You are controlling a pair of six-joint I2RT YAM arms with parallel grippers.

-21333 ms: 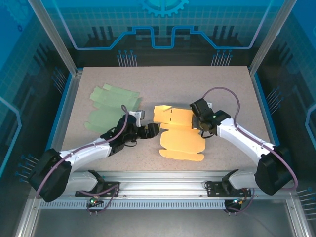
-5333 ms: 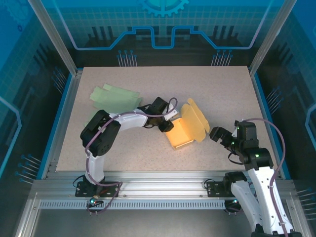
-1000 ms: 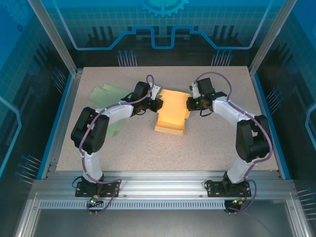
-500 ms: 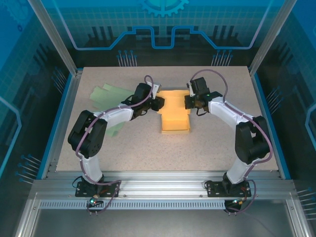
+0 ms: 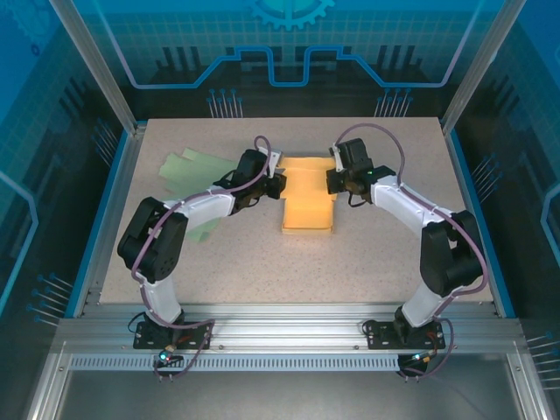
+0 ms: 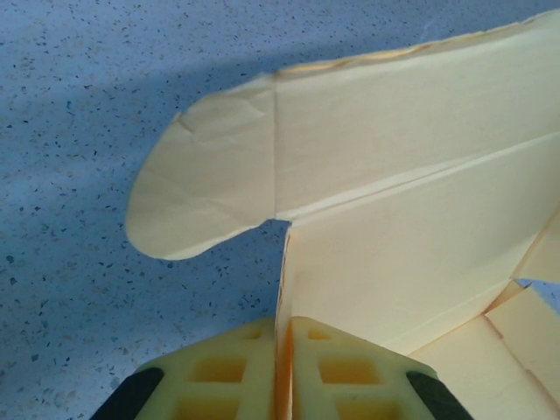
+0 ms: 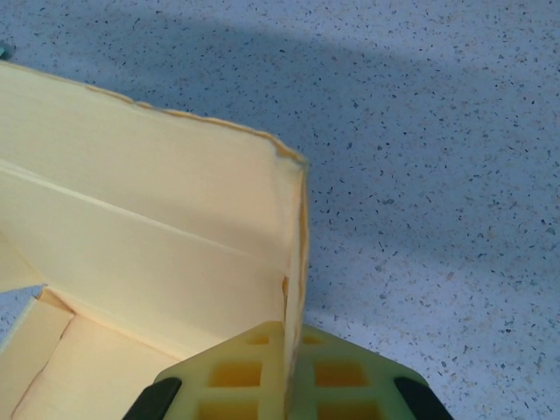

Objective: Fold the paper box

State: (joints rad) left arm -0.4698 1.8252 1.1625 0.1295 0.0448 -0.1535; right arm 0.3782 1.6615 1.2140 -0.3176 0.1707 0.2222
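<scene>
Straightened, one paper box [image 5: 308, 208] sits pinched between two end effectors [image 5: 281, 185] [image 5: 331, 182].

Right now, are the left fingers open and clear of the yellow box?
No, the left fingers are shut on a thin upright wall of the yellow box.

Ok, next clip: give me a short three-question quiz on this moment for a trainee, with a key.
1. True or false: the left gripper stands open, clear of the yellow paper box.
2. What lies on the table beside the left arm? A) green paper sheets B) a red cup C) a metal tool
3. Short answer: what is the right gripper pinching?
Key: 1 false, it is shut on a wall of the box. 2 A. 3 a side wall of the box, near a corner.
</scene>
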